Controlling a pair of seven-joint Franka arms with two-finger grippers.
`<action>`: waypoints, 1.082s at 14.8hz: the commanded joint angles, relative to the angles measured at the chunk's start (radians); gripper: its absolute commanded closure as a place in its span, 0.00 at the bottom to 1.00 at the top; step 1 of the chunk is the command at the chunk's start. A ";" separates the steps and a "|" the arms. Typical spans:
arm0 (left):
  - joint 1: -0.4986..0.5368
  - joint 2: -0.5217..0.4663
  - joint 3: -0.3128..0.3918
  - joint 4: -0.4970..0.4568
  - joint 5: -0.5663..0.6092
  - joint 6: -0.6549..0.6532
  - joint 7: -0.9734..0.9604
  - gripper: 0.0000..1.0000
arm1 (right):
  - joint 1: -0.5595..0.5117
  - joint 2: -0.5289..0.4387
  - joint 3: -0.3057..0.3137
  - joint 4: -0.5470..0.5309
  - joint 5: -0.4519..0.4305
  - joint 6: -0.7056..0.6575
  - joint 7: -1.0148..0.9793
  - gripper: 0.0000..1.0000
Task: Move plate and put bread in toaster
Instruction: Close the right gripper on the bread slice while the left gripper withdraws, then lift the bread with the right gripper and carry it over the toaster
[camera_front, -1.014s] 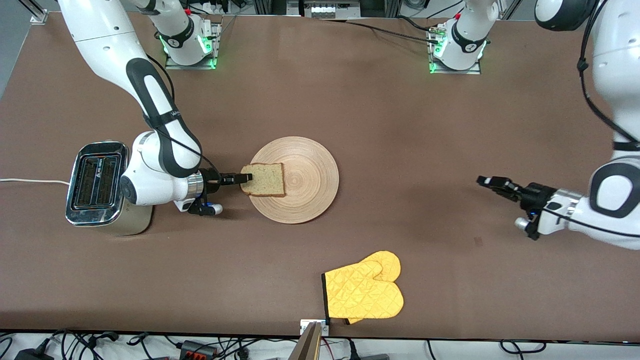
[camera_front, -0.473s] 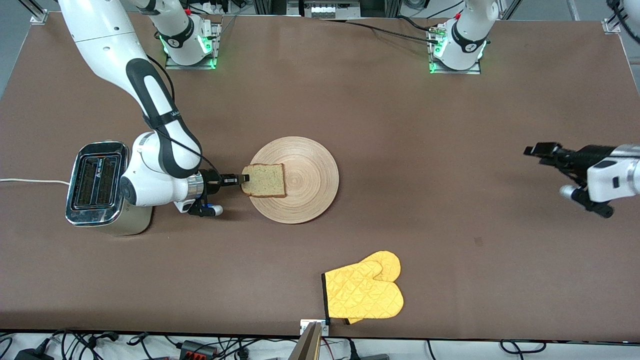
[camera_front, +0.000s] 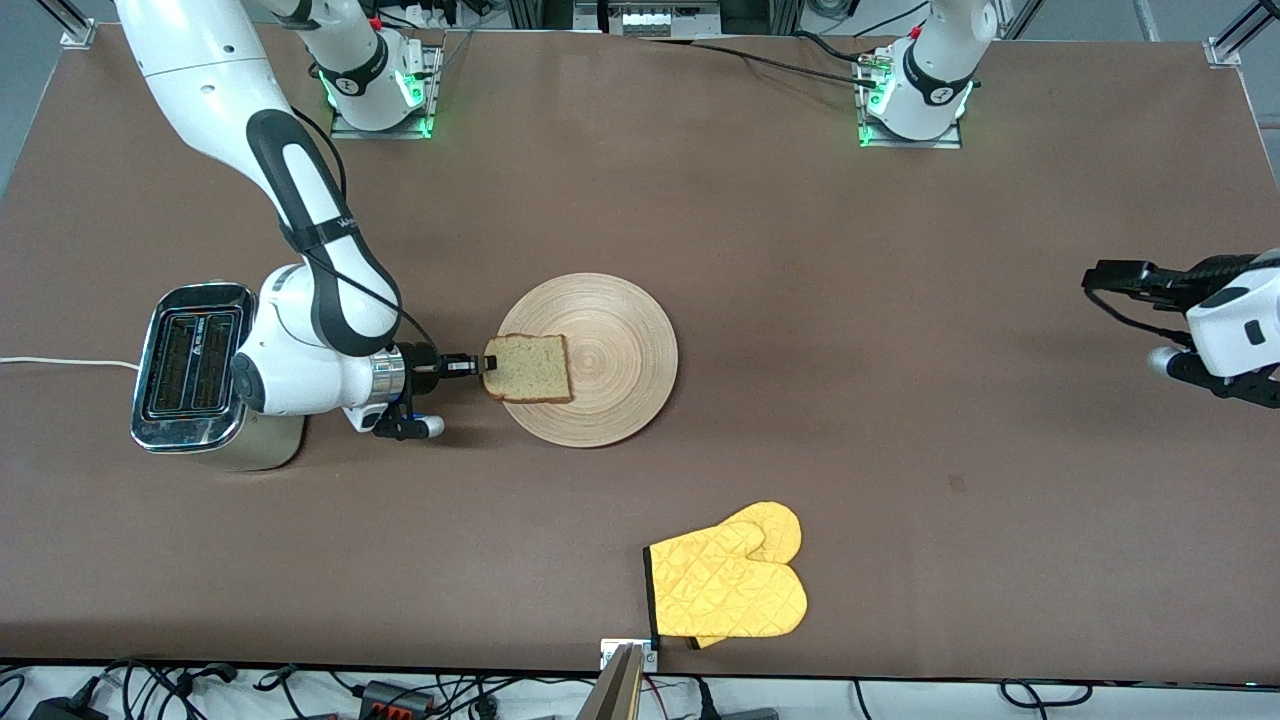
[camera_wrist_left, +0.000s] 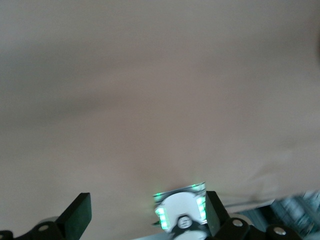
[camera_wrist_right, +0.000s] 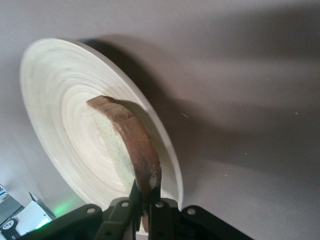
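Note:
The brown bread (camera_front: 530, 367) lies over the plate's rim on the side toward the toaster. My right gripper (camera_front: 487, 366) is shut on the bread's crust edge; the right wrist view shows its fingers (camera_wrist_right: 131, 202) clamped on the crust (camera_wrist_right: 142, 157). The round light-wood plate (camera_front: 620, 330) sits mid-table and also shows in the right wrist view (camera_wrist_right: 55, 95). The chrome toaster (camera_front: 192, 362) stands at the right arm's end of the table, slots up. My left gripper (camera_front: 1108, 275) is open and empty, raised over the table's edge at the left arm's end; its fingers (camera_wrist_left: 79, 216) stand wide apart.
A yellow oven mitt (camera_front: 728, 585) lies near the table's front edge, nearer to the front camera than the plate. The toaster's white cord (camera_front: 60, 362) runs off the table's end. The left arm's base (camera_wrist_left: 181, 219) shows in the left wrist view.
My left arm has drawn back toward its end of the table and risen. My right gripper has closed on the bread's edge and tipped it slightly on the plate.

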 joint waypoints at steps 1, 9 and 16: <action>-0.008 -0.107 -0.027 -0.103 0.025 0.053 -0.133 0.00 | 0.002 -0.038 -0.003 0.028 -0.017 -0.039 0.058 1.00; 0.003 -0.457 -0.060 -0.604 0.019 0.452 -0.145 0.00 | -0.001 -0.091 -0.005 0.309 -0.360 -0.311 0.337 1.00; -0.050 -0.565 -0.021 -0.727 0.013 0.601 -0.153 0.00 | -0.008 -0.214 -0.006 0.311 -0.647 -0.352 0.340 1.00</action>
